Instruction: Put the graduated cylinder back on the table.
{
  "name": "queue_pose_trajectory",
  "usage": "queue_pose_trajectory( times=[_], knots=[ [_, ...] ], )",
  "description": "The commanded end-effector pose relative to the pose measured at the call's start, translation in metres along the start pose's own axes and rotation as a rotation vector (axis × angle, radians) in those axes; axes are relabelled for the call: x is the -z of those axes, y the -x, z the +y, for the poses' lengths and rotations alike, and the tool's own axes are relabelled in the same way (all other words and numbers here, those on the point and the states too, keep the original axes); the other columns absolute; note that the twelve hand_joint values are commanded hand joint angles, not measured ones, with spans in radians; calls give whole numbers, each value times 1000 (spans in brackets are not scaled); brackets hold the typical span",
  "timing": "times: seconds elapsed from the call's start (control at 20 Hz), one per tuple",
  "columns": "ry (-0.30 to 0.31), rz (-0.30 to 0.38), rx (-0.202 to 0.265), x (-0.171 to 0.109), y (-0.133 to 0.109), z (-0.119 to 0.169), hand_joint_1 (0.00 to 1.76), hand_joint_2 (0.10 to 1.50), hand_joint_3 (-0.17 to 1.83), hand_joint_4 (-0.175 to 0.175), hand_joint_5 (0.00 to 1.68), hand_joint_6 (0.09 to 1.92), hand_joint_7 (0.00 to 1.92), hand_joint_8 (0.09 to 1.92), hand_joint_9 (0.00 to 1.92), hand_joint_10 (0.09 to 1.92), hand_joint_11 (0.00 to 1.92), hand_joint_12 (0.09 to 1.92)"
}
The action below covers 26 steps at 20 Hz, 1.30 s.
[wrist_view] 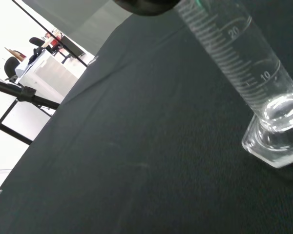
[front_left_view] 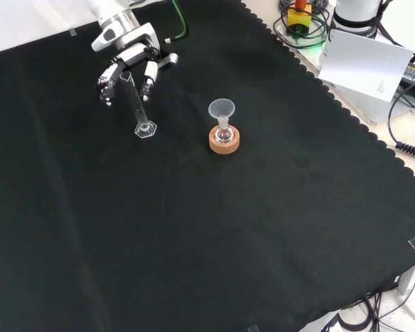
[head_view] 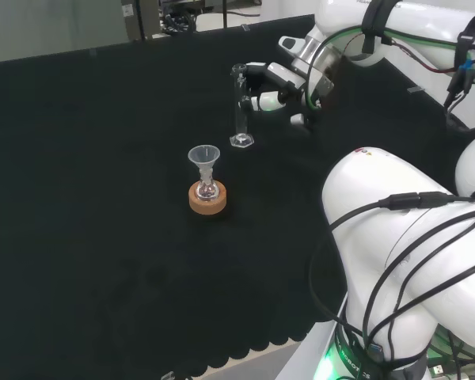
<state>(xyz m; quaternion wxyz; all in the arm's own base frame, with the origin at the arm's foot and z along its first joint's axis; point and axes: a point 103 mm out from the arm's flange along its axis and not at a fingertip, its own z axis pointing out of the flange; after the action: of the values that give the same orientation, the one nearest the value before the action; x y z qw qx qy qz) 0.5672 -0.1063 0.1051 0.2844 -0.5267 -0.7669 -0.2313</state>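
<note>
Where the black cloth of the table (front_left_view: 277, 228) is seen in the front view, a clear graduated cylinder (front_left_view: 137, 105) is found standing on its base at the upper left, leaning slightly. The robot hand (front_left_view: 128, 69) is placed at the cylinder's upper part, with its fingers (front_left_view: 149, 73) open round the glass near the rim, so the cylinder is not held and its base is seen resting on the cloth. In the head view the robot hand (head_view: 279, 89) is seen just right of the cylinder (head_view: 240, 107). In the wrist view the cylinder's base (wrist_view: 276, 141) is shown against the cloth. To the cylinder's right in the front view, well apart, a small flask with a funnel (front_left_view: 221, 111) is set in a cork ring (front_left_view: 224, 141).
</note>
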Motion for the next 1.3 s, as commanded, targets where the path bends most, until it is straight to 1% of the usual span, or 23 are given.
queue_pose_trajectory(
  times=[0.05,0.15,0.25,0.4,0.55,0.65,1.05,1.3],
  knots=[
    [7,-91,-30,24,-21,-12,900,968,-175,-72,367,246,258,695,458,651,239,1376],
    [5,-123,-38,34,-28,-20,835,953,-175,-75,359,229,242,697,441,660,225,1382],
    [8,-136,-43,42,-36,-31,791,941,-175,-76,357,210,229,705,429,672,212,1396],
    [14,-163,-60,50,-47,-47,760,928,-175,-76,355,196,216,708,419,679,200,1403],
    [34,-192,-75,60,-59,-65,751,923,-175,-77,354,182,205,713,408,686,191,1409],
    [47,-213,-82,66,-71,-79,748,922,-175,-77,356,170,197,717,401,694,186,1415],
    [89,-310,-141,90,-123,-133,741,917,-175,-79,349,150,164,713,379,697,174,1412],
    [76,-395,-178,96,-154,-160,736,917,-175,-81,345,120,112,728,339,715,160,1409]
  ],
)
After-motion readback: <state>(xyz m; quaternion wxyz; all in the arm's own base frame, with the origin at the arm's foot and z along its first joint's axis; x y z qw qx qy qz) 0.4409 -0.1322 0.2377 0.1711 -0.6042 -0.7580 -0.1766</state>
